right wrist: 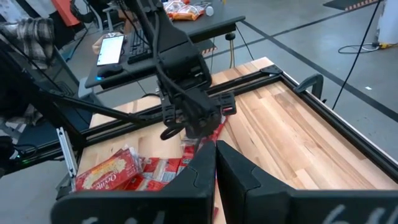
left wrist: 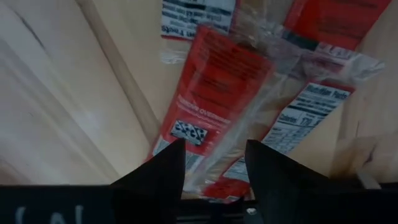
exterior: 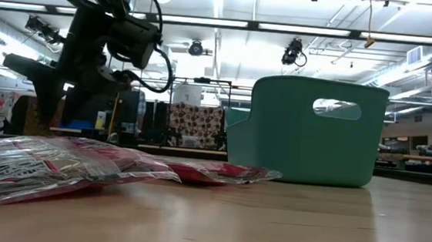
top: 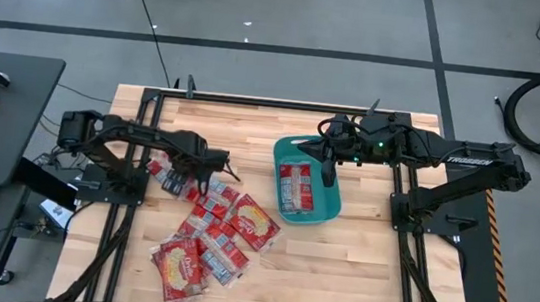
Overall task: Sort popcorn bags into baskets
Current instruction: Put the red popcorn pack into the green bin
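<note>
**Pinch One Bag, Not Two**

Look at the left gripper [top: 210, 168] first: down low over the top end of the popcorn bags [top: 216, 231] on the wooden table [top: 368, 272]. Look past its two dark fingers [left wrist: 165, 174] in the left wrist view: spread apart, with one red bag [left wrist: 217, 81] lying in the gap. Not squeezed tight yet, going by that view. More bags tucked under and beside this one, some lying on top of each other.

Now find the teal basket [top: 285, 148], well apart from the pile, over by the right arm. Already some red bags inside [top: 298, 186]. Spot the right gripper [top: 329, 174] high above that basket, fingers pressed together and holding nothing.

To do this step well:

- Close the fingers slowly on the one bag in the gap.
- Grab near the edge, where the shiny wrap is thin and easy to pinch.
- Watch out for a second bag sliding in between the fingers. Slippery wrap, so likely to happen.
- Lift straight up a little and check for only one bag hanging.
- Shake nothing. Go gently, or risk dragging the bags below across the table.
- Carry the bag high over the basket wall, not into it.
- Mind the right arm parked above the basket. Move it away first, or come in from the open side.
- Let go only with the bag right above the basket.
</note>
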`<control>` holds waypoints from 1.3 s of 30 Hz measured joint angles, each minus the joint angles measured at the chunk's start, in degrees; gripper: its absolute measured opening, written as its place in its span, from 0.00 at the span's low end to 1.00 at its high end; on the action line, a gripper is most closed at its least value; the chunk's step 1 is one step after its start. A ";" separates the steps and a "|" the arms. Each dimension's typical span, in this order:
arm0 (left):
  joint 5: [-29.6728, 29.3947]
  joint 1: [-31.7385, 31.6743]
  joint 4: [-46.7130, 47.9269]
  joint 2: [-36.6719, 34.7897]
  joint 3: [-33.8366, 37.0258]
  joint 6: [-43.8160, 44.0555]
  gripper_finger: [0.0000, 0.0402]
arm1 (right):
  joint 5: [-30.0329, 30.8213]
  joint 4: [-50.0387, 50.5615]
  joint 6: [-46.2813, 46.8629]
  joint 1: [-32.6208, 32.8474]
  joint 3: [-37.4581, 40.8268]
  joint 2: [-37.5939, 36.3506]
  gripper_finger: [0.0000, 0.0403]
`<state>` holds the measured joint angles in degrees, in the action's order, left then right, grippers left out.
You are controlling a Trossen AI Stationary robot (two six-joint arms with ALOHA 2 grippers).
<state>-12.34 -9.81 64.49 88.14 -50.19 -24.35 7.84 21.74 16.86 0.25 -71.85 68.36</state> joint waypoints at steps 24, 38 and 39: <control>1.45 -0.59 -2.58 -0.39 7.85 -6.54 0.43 | -0.02 -0.02 -0.09 0.15 0.00 0.00 0.04; 0.16 -1.30 -8.69 -5.75 8.80 -11.58 0.43 | -0.02 -0.10 -0.33 0.11 0.00 0.00 0.04; 0.16 -1.74 -9.10 -5.75 9.39 -12.29 0.43 | -0.02 -0.09 -0.33 0.11 0.00 0.00 0.04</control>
<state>-12.19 -11.55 55.40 82.39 -40.81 -36.63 7.81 21.65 16.53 0.36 -71.85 68.36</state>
